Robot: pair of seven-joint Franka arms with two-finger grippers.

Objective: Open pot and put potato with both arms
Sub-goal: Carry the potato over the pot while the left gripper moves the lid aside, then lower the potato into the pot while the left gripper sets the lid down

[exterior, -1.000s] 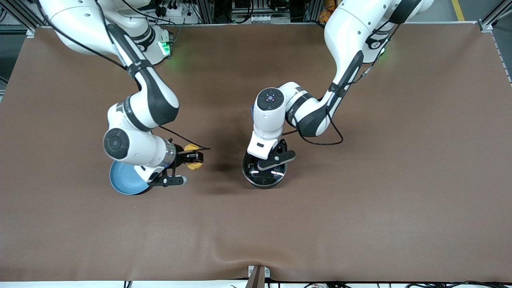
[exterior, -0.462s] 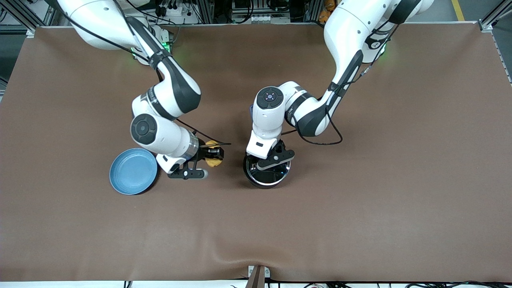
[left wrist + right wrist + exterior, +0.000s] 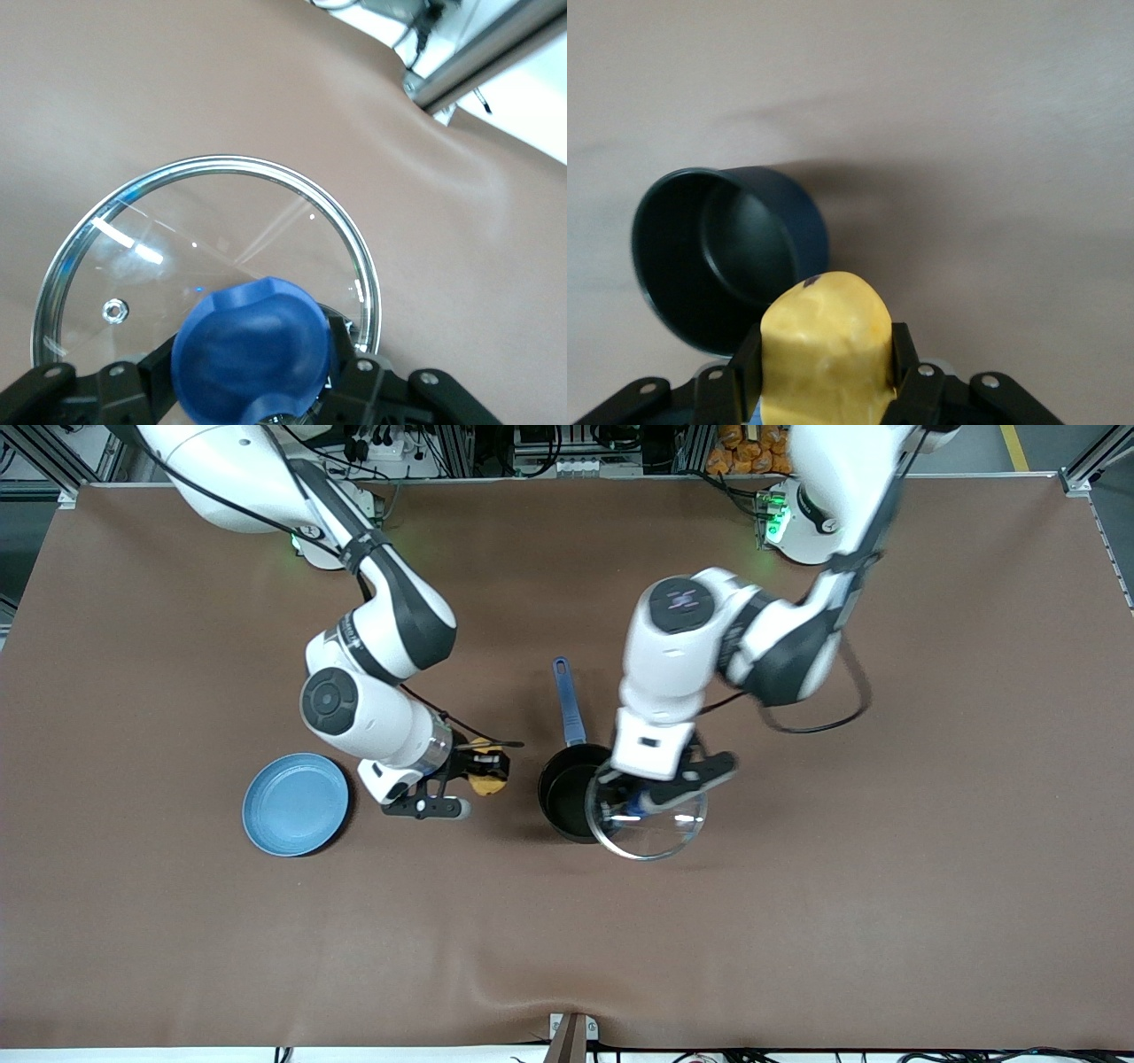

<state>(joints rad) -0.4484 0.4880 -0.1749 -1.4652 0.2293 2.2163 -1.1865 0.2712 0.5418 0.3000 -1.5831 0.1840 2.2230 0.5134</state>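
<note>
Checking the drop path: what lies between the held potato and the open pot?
Only bare brown table, per the front view, lies between the potato in the right gripper and the pot.

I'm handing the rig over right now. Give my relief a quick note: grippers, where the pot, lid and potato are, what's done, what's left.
Left gripper: shut on the blue knob of the steel-rimmed glass lid, held above the small black saucepan, shifted toward the left arm's end.
Right gripper: shut on the bumpy yellow potato, in the air beside the pot.
Done: pot open, potato picked.
Left: drop the potato into the pot.
Light-blue plate: bare.
</note>
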